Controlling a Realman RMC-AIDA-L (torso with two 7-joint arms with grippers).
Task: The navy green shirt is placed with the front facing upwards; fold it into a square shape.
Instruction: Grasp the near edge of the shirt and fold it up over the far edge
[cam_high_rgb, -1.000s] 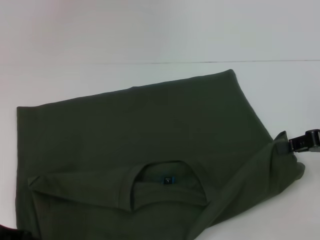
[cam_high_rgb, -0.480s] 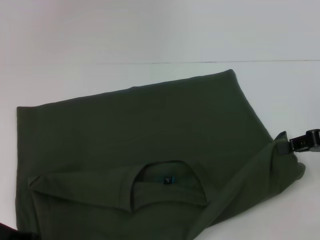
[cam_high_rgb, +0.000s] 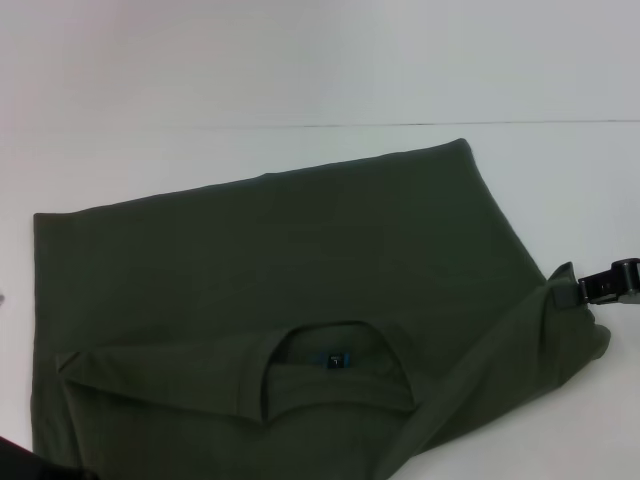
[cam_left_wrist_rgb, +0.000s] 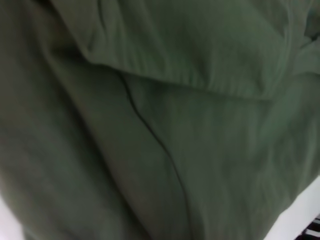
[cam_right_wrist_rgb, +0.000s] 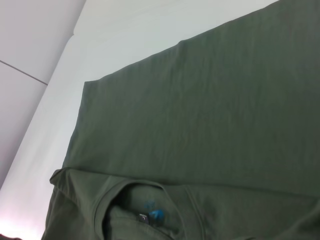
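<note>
Blue neck label (cam_right_wrist_rgb: 156, 215) clearest wrist-side

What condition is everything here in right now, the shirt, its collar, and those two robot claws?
Shirt: lying flat on the white table, partly folded, no lettering showing.
Collar: open toward the near edge, with the neck label visible inside.
Right gripper: at the shirt's right edge, touching the cloth at a raised corner.
Left gripper: low at the shirt's near left corner, mostly out of view.
</note>
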